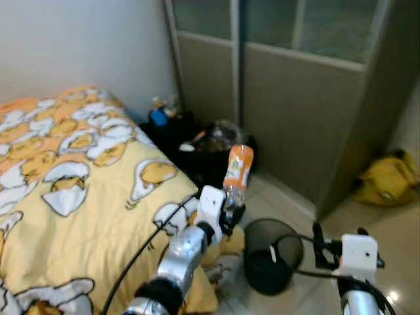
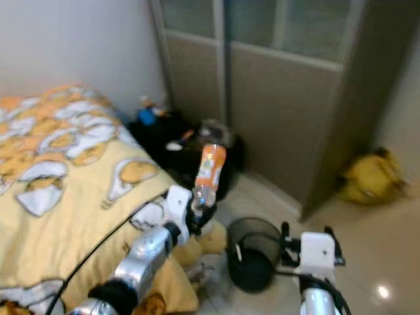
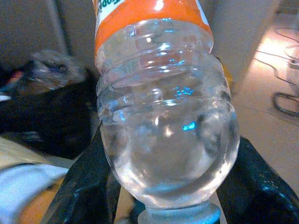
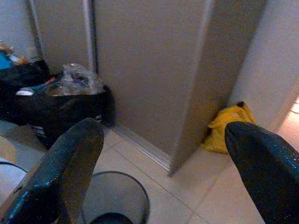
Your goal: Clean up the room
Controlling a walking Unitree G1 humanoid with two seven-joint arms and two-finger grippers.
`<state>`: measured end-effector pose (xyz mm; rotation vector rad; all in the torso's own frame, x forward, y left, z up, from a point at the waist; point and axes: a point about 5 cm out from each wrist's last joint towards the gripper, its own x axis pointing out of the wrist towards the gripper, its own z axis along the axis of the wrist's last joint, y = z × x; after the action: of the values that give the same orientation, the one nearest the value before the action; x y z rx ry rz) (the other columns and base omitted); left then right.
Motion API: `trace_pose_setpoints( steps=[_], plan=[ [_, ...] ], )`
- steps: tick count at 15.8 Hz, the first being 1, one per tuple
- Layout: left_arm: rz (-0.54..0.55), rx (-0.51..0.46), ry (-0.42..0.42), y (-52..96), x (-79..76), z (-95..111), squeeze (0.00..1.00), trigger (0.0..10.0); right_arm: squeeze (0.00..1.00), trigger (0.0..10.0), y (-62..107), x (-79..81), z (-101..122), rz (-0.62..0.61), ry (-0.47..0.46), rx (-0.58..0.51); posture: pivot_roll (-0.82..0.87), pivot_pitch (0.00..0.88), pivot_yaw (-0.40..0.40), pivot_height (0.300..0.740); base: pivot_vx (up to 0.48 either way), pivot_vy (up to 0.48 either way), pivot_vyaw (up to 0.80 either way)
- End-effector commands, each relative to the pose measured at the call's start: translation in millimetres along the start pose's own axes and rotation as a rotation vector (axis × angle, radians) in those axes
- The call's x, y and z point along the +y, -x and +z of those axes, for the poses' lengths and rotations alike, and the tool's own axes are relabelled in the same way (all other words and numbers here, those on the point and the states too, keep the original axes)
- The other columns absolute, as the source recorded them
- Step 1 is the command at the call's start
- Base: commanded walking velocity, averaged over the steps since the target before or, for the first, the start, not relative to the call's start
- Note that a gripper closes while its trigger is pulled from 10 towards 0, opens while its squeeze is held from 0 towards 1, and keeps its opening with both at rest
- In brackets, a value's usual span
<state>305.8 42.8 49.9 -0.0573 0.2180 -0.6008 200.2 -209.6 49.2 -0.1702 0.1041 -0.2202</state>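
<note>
Left eye view: left gripper is raised off the bed's foot corner, fingers clamped on a bottle. Bottle is clear plastic with an orange label, held neck-down, base up, tilted a bit. It sits above the floor between the bed and a black mesh bin, nearer the bed side of the bin's rim, not over the opening as far as I can tell.

Left wrist view: fingers press both sides of the bottle's clear shoulder, cap end toward the camera.

Right gripper hangs just beside the bin, fingers apart, holding nothing; right wrist view shows the wide gap.

A black bag stuffed with trash sits by the cabinet. A yellow bag lies on the floor past the cabinet's corner.
</note>
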Motion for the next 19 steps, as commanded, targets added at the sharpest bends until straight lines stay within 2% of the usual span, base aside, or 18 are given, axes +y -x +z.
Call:
trace_pose_setpoints(
  steps=[1,5,6,8,10,11,13,15,16,17,19],
  plan=[
    [0.049,-0.006,-0.016,2.7,14.6,2.8,0.00,10.0,0.00,10.0,-1.9,8.0,4.9,0.027,-0.005,-0.014,-0.14,0.000,0.095,0.740,0.458,0.000,0.00],
    [-0.001,-0.005,-0.025,-0.6,5.0,0.9,0.00,10.0,0.00,10.0,1.6,9.3,3.2,0.034,0.002,0.004,-0.15,0.000,0.103,0.740,0.458,0.000,0.00],
    [-0.015,-0.002,-0.028,-0.6,1.9,-1.1,0.00,10.0,0.00,10.0,5.3,9.1,0.8,0.028,0.005,0.018,-0.15,0.000,0.106,0.740,0.458,0.000,-0.76],
    [-0.078,0.027,-0.038,-0.5,-14.5,-10.9,0.00,10.0,0.00,10.0,23.7,9.2,-5.4,0.028,0.001,0.056,-0.17,0.021,0.102,0.740,0.458,0.000,-0.76],
    [-0.107,0.092,-0.050,-3.0,-25.8,-21.3,0.00,10.0,0.00,10.0,44.1,10.9,-10.7,0.050,0.001,0.094,-0.19,0.090,0.102,0.740,0.456,0.000,-0.38],
    [-0.132,0.151,-0.130,-5.5,-36.2,-27.8,0.00,10.0,0.00,10.0,53.5,10.6,-12.9,0.056,0.006,0.117,-0.20,0.126,0.103,0.740,0.000,0.000,0.00],
    [-0.095,0.265,-0.226,-9.7,-46.3,-37.6,0.00,10.0,0.00,10.0,69.0,15.1,-10.8,0.070,0.000,0.144,-0.24,0.204,0.103,0.740,0.000,0.000,0.00],
    [-0.049,0.328,-0.284,-14.2,-46.0,-37.0,0.00,10.0,0.00,10.0,89.0,18.3,-12.3,0.081,-0.011,0.190,-0.28,0.257,0.111,0.740,0.000,0.000,0.00],
    [-0.069,0.360,-0.283,-15.9,-50.9,-37.6,0.07,10.0,0.00,10.0,97.2,19.2,-14.1,0.082,-0.012,0.214,-0.29,0.264,0.114,0.740,0.000,0.000,0.00],
    [-0.098,0.374,-0.324,-16.6,-56.8,-38.8,1.00,10.0,0.00,10.0,101.2,19.4,-14.3,0.081,-0.014,0.229,-0.29,0.265,0.118,0.740,0.000,0.000,0.00],
    [-0.096,0.355,-0.297,-19.5,-62.6,-35.4,1.00,10.0,0.00,10.0,102.8,20.2,-12.4,0.073,-0.017,0.236,-0.29,0.264,0.122,0.740,0.000,0.000,0.00]
  ],
)
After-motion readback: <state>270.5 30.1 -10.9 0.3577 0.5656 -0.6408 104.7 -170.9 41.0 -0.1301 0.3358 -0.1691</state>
